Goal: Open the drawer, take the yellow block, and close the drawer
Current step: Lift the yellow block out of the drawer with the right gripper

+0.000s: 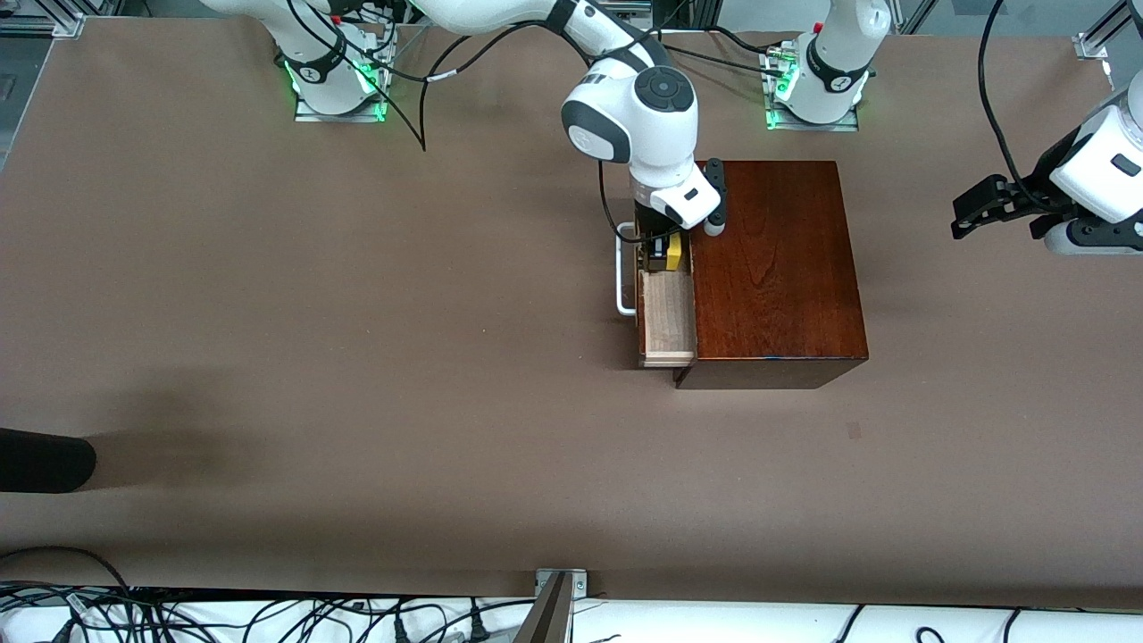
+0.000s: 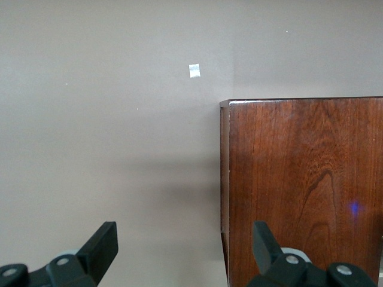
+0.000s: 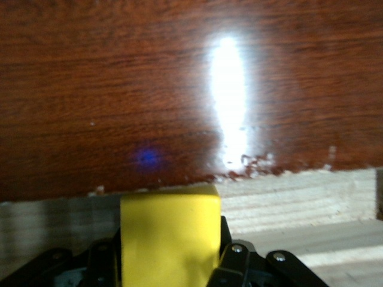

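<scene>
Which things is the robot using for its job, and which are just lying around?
For the job:
- drawer, pulled open from the wooden box
- yellow block, held between the fingers of the right gripper over the drawer

Just there:
- left gripper, open, waiting over the table
- small scrap on the table

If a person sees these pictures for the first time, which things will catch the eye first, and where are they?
The glossy reddish-brown wooden box stands mid-table with its drawer pulled open toward the right arm's end. The right gripper reaches into the open drawer, its jaws shut on the bright yellow block. The left gripper waits, jaws open, above the table at the left arm's end.
</scene>
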